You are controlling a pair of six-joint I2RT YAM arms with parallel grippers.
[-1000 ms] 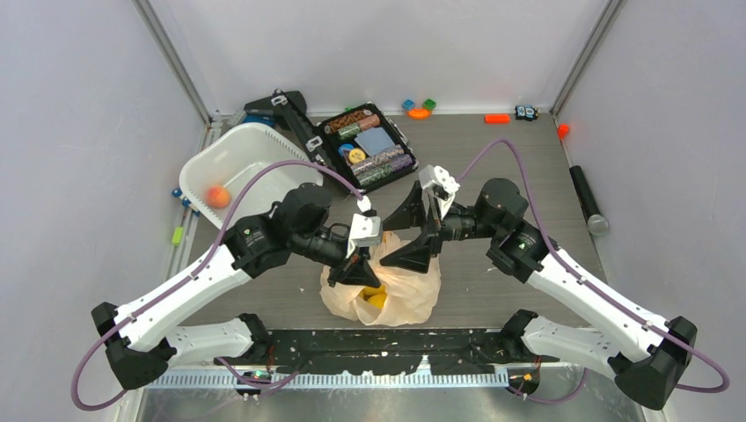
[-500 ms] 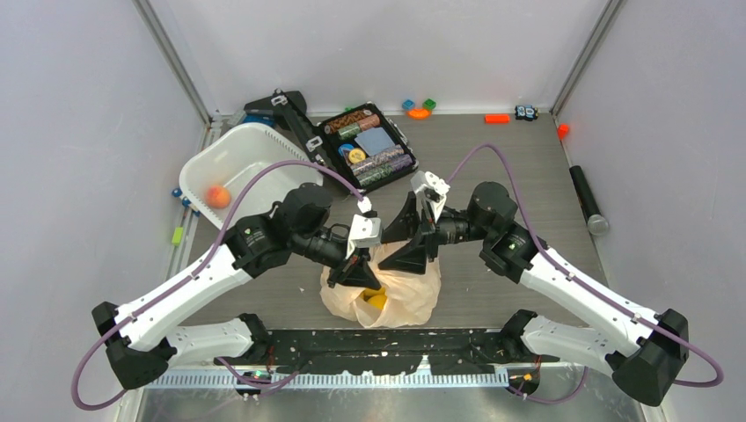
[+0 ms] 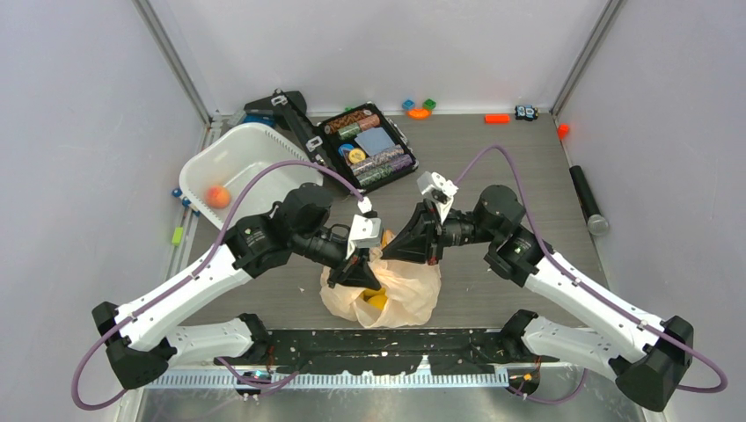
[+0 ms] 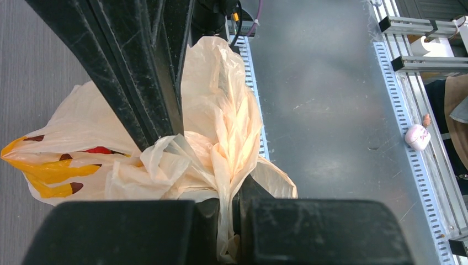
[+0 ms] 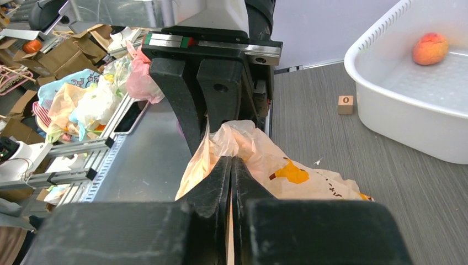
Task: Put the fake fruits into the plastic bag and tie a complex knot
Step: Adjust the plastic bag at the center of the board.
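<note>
The pale peach plastic bag (image 3: 400, 290) slumps on the table between my arms, and a yellow fake fruit (image 3: 376, 300) shows through its mouth. My left gripper (image 3: 356, 274) is shut on a twisted strand of the bag (image 4: 221, 127), which runs down between the jaws (image 4: 232, 200). My right gripper (image 3: 396, 251) is shut too, its tips (image 5: 232, 160) pinching the bag's gathered top (image 5: 259, 149) just above the left fingers (image 5: 182, 94). One orange fake fruit (image 3: 216, 195) lies in the white tub; the yellow one is in the bag.
The white tub (image 3: 242, 149) stands at the back left. Beside it is an open black case of chips (image 3: 369, 149). Small toy blocks (image 3: 420, 109) lie along the back wall, and a black cylinder (image 3: 585, 200) at the right. A wooden cube (image 5: 345, 104) sits near the tub (image 5: 397, 121).
My right gripper was open wide over the bag's top and has shut on it, shifting slightly. The left gripper has kept its grip and place.
</note>
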